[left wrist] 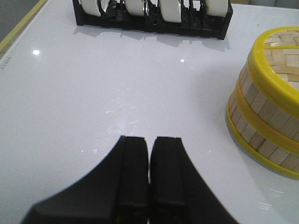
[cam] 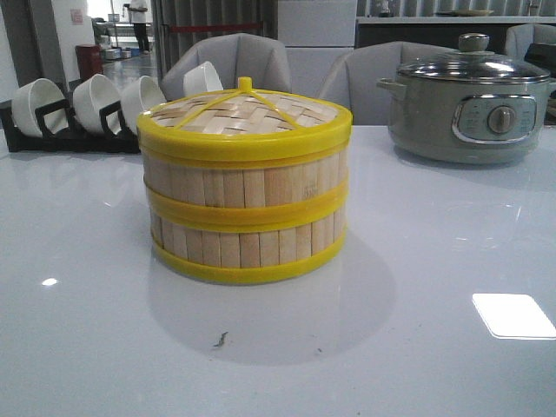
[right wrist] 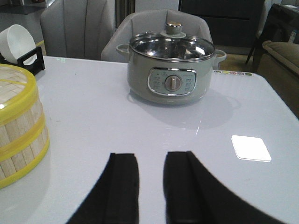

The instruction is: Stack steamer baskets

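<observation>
Two steamer baskets stand stacked in the middle of the white table, the upper basket point(cam: 245, 185) on the lower basket point(cam: 248, 245), with the woven lid point(cam: 244, 113) on top. The stack also shows in the left wrist view point(left wrist: 266, 112) and in the right wrist view point(right wrist: 18, 130). My left gripper point(left wrist: 150, 140) is shut and empty, hovering over bare table to the left of the stack. My right gripper point(right wrist: 150, 156) is slightly open and empty, over bare table to the right of the stack. Neither gripper shows in the front view.
A black rack with white bowls point(cam: 82, 109) stands at the back left, also in the left wrist view point(left wrist: 149, 18). A grey electric pot with a glass lid point(cam: 469, 100) stands at the back right, also in the right wrist view point(right wrist: 170, 70). Grey chairs stand behind the table.
</observation>
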### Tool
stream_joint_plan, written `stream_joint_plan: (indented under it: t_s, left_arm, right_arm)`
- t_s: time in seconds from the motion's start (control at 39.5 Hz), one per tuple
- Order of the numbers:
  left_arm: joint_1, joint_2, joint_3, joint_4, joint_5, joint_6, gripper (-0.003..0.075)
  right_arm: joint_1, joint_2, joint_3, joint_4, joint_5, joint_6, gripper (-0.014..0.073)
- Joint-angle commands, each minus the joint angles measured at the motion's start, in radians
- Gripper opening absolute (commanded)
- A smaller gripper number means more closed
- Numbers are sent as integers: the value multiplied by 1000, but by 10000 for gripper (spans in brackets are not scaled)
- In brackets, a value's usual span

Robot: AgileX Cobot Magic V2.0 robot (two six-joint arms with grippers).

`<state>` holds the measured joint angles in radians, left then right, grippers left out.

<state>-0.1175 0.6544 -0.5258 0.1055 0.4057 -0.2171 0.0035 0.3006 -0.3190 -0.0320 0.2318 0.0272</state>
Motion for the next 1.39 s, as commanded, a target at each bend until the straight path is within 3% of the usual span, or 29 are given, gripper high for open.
stream_joint_plan:
  t_s: [0.0, 0.08, 1.37]
  left_arm:
    - [-8, -5, -28, 3, -78, -13, 83]
    - [-8, -5, -28, 3, -78, -13, 83]
    - [-8, -5, -28, 3, -78, -13, 83]
  right_arm:
    - [-6, 3, -14, -7, -96, -2, 150]
    - [-6, 3, -12, -7, -94, -2, 37]
    - [-6, 3, -12, -7, -107, -2, 55]
